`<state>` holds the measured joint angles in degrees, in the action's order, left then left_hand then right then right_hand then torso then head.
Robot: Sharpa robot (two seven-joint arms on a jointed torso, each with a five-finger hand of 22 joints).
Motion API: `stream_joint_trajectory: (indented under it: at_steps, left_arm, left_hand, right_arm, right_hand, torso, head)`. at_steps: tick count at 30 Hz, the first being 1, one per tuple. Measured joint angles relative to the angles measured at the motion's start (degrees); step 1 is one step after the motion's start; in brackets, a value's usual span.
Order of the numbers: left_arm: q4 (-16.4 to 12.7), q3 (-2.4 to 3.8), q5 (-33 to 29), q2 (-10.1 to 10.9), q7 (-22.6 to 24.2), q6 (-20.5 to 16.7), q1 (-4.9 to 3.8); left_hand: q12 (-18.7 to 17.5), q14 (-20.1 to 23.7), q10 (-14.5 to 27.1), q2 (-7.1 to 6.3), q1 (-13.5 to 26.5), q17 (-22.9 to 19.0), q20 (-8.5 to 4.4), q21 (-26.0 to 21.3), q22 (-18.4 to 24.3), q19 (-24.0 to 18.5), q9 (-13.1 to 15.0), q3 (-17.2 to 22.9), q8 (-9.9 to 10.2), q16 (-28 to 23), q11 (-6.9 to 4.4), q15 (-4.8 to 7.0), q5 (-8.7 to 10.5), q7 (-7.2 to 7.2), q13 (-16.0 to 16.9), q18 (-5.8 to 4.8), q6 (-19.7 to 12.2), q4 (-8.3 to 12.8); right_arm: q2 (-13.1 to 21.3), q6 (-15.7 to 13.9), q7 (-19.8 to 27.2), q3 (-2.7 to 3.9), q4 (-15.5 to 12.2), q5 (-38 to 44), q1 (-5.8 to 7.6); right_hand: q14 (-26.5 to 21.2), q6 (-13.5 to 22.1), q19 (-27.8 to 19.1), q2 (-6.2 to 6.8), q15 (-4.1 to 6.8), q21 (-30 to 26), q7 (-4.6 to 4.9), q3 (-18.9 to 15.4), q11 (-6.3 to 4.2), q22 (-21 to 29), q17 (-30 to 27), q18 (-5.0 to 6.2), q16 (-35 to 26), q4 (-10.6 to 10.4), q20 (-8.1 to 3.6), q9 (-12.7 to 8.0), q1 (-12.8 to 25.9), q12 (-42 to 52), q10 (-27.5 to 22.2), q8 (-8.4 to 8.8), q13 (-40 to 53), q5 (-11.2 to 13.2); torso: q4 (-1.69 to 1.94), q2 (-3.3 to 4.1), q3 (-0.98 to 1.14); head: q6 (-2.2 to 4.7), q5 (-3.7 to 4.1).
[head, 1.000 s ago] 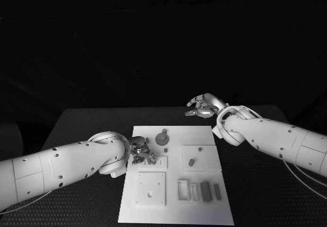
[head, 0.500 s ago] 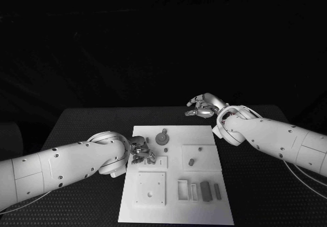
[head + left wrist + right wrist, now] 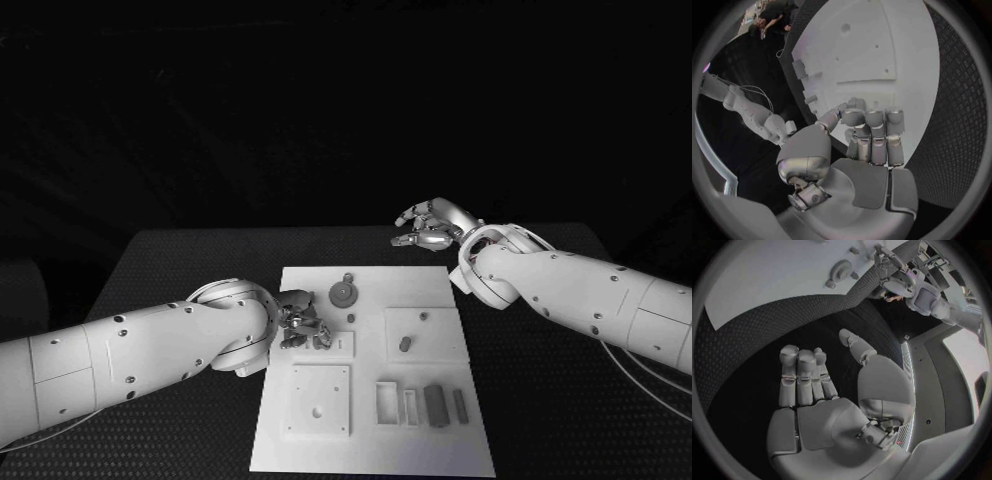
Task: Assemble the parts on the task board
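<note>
Parts lie spread over the white task board point(image 3: 433, 290), which rests in the middle of the black surface point(image 3: 188, 260). The left robot hand point(image 3: 300, 320) sits low over the board's left edge, its fingers curled downward toward a raised oblong plate with slots just under and beside the fingertips. Whether those fingers actually pinch a piece cannot be told: in the left wrist view the left robot hand point(image 3: 867, 135) shows its fingers bent close together over the board point(image 3: 873, 45), but nothing is plainly seen between them.

Just beyond that hand, farther from the robot, lies a round gear-like part point(image 3: 343, 292). To the hand's right is a square plate carrying a small oblong part point(image 3: 405, 344). Nearer the robot than the hand sits a larger square plate with a hole point(image 3: 319, 398), and beside it a row of upright bar-shaped parts point(image 3: 421, 403).

The right robot hand point(image 3: 433, 226) hovers above the surface past the board's far right corner, well apart from every part. In the right wrist view the right robot hand point(image 3: 817, 380) has its fingers extended and loosely apart, thumb spread aside, holding nothing.
</note>
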<state>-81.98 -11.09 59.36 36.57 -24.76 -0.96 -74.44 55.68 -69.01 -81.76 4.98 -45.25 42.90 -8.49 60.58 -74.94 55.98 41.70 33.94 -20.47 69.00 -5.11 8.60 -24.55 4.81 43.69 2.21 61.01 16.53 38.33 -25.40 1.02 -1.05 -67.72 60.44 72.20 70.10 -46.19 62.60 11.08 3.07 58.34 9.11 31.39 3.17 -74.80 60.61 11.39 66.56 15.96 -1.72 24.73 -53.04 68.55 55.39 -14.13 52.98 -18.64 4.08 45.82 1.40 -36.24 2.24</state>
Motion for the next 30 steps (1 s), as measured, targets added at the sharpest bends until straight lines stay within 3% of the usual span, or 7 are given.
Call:
stream_joint_trajectory:
  at_steps: [16, 18, 19, 30]
  left_arm:
    - [-0.2, -0.03, 2.8, 0.2, 0.2, -0.2, -0.01]
    - [-0.2, -0.06, 2.9, 0.3, 0.2, -0.3, 0.04]
    - [-0.2, -0.07, 2.9, 0.3, 0.2, -0.3, 0.06]
    - [-0.4, -0.08, 3.2, 0.3, 0.2, -0.6, 0.2]
  left_hand:
    - [0.3, 0.0, -0.2, 0.67, 1.2, -0.3, 0.21, 0.2, 0.0, -0.2, 0.5, 0.3, -0.2, 0.4, -0.22, 0.0, 0.34, 0.0, -0.3, 0.0, 0.0, -0.3]
    - [0.6, 0.0, -0.2, -0.52, 1.2, -0.7, 0.21, 0.3, 0.2, -0.2, 0.5, 4.0, -0.2, 0.7, -0.24, 0.01, 4.23, 0.0, -0.7, 0.0, 0.0, -0.8]
    - [0.6, 0.0, -0.2, -0.74, 1.1, -0.8, 0.21, 0.6, 0.3, -0.2, 0.5, 4.6, -0.2, 0.9, -0.25, 0.01, 4.89, 0.0, -0.8, 0.0, 0.0, -0.7]
    - [0.9, 0.0, -0.2, -1.52, 2.2, -1.1, 0.21, 1.1, 0.4, -0.2, 1.4, 7.3, 0.2, 1.1, -0.25, 0.01, 5.09, 0.0, -1.1, 0.0, 0.0, -1.3]
  right_arm:
    - [0.0, 0.1, 0.0, 0.0, -0.1, 0.0, 0.0]
    - [0.0, 0.1, 0.0, 0.0, -0.1, 0.0, 0.0]
    - [0.0, 0.1, 0.0, 0.0, -0.1, 0.0, 0.0]
    - [0.0, 0.2, 0.0, 0.0, 0.0, -0.1, 0.0]
  right_hand:
    - [0.0, 0.2, -0.1, -0.23, 0.0, 0.0, 0.16, 0.0, 0.0, 0.0, -0.1, 0.0, 0.0, 0.0, 0.09, 0.0, 0.2, 0.2, 0.0, 0.0, -0.1, -0.2]
    - [0.0, 0.1, -0.1, -0.23, 0.0, 0.0, 0.22, 0.0, 0.0, 0.0, -0.1, 0.0, 0.0, 0.0, 0.1, 0.0, 0.2, 0.2, 0.0, 0.0, -0.1, -0.2]
    - [0.0, 0.1, -0.1, -0.23, 0.0, 0.0, 0.22, 0.0, 0.0, 0.0, -0.1, 0.0, 0.0, 0.0, 0.1, 0.0, 0.2, 0.2, 0.0, 0.0, -0.1, -0.2]
    - [0.0, 0.2, -0.1, -0.4, 0.0, 0.0, 0.23, -0.2, 0.0, 0.0, -0.1, 0.0, 0.0, -0.2, 0.1, 0.0, 0.4, 0.4, 0.0, 0.0, -0.3, -0.5]
  torso:
    - [-0.02, 0.01, 0.0]
    - [-0.02, 0.01, 0.0]
    - [-0.02, 0.02, -0.01]
    - [0.0, 0.02, -0.01]
  head:
    - [0.14, -0.02]
    - [0.14, 0.0]
    - [0.13, 0.01]
    - [-0.01, 0.07]
